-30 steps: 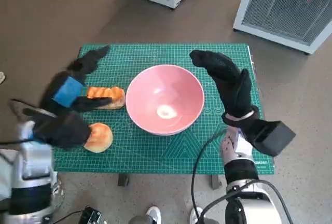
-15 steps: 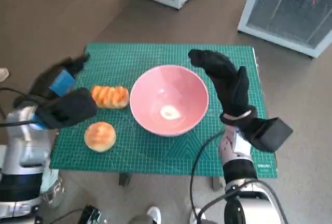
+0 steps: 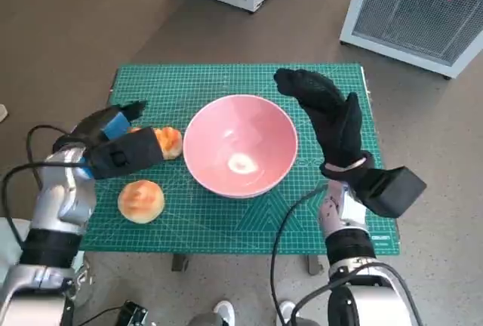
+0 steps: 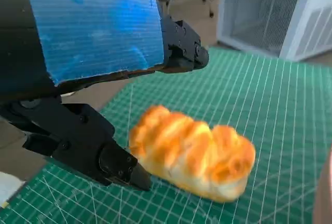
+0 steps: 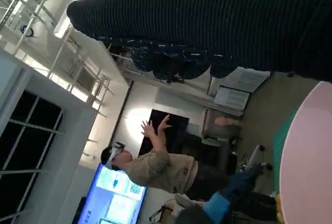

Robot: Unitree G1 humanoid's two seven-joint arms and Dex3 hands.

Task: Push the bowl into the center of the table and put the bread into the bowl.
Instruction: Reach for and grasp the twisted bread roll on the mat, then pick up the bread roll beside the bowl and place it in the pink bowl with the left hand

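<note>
The left hand [image 3: 113, 141] has dropped to the long bread [image 4: 193, 152] left of the centred bowl [image 3: 240, 145], fingers apart around it, gripping nothing yet — pickup looks next; right hand [image 3: 326, 115] open, empty.

I see the pink bowl [image 3: 240, 145] sitting upright near the middle of the green mat, nothing in it but a pale glint of light. Just to its left lies the long bread [image 4: 193, 153], golden with orange-brown ridges, flat on the mat; from the head view it seems to be just clear of the bowl. A round bun [image 3: 141, 200] lies nearer, apart from both.
</note>
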